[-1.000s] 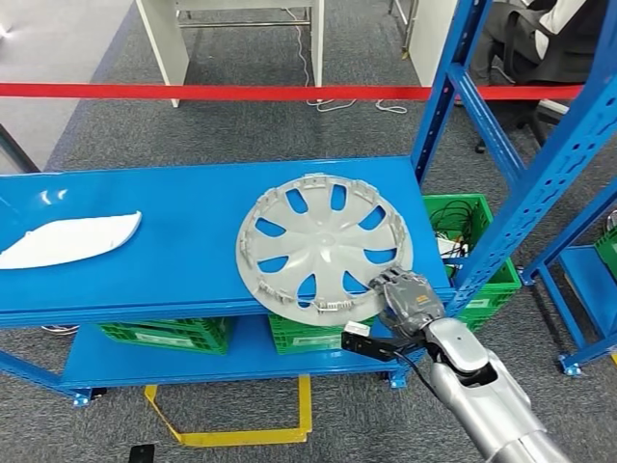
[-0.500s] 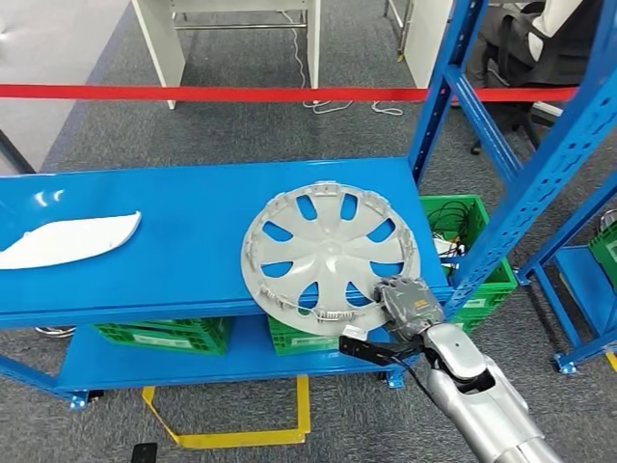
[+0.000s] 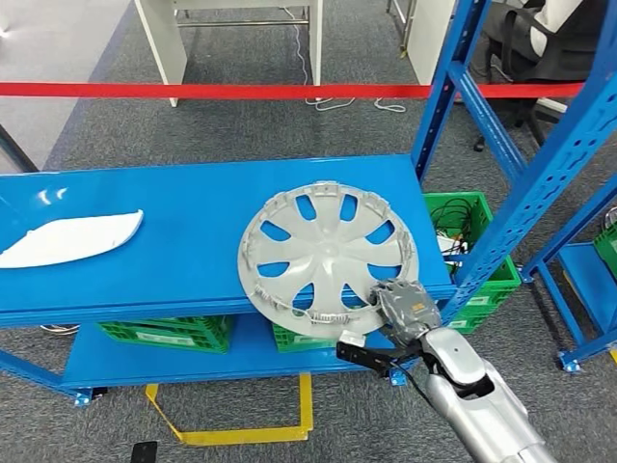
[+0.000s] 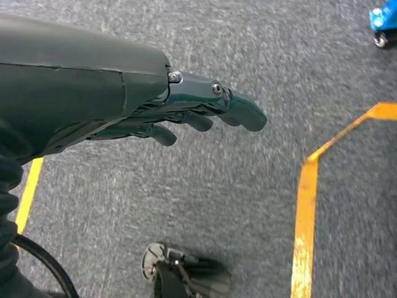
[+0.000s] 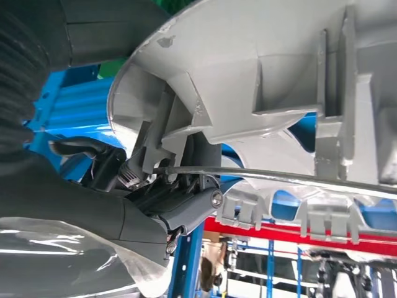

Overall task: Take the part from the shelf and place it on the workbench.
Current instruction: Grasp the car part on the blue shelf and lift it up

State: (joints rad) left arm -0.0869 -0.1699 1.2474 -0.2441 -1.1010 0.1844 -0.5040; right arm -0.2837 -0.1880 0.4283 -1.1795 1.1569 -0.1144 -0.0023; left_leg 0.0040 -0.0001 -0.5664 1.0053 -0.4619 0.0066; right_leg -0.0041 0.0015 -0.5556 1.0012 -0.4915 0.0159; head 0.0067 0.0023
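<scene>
Grey carpet covers the floor, with a red barrier tape [image 3: 218,92] stretched across the far side and yellow floor marking [image 3: 240,434] below the shelving. Blue shelf unit: upper shelf [image 3: 182,241] runs the width of the head view, carried at its right end by perforated blue uprights [image 3: 538,183].

Left end of the upper shelf: a white curved panel [image 3: 69,239] lies flat, well apart from the other part.

Beneath the upper shelf: green crates [image 3: 167,333] stand on the lower shelf, and a further green crate [image 3: 472,217] holding cables sits beyond the right end.

Right half of the upper shelf: the grey wheel cover [image 3: 328,256] lies face down, its near rim overhanging the front edge of the shelf. In the right wrist view the back of the cover [image 5: 262,81] shows its moulded clips and a wire retaining ring.

Right hand [image 3: 408,307]: positioned at the near right rim of the wheel cover, at the shelf's front edge. It grips the rim, with its upper part over the back of the cover and, in the right wrist view [image 5: 178,205], dark fingers set at the rim against the clips. Silver forearm enters from the lower right.

Left hand [image 4: 187,115]: hangs over the carpet near the yellow marking, fingers extended almost straight and close together, holding nothing.

Background, far right: a black office chair [image 3: 538,39] with a seated person partly visible.
</scene>
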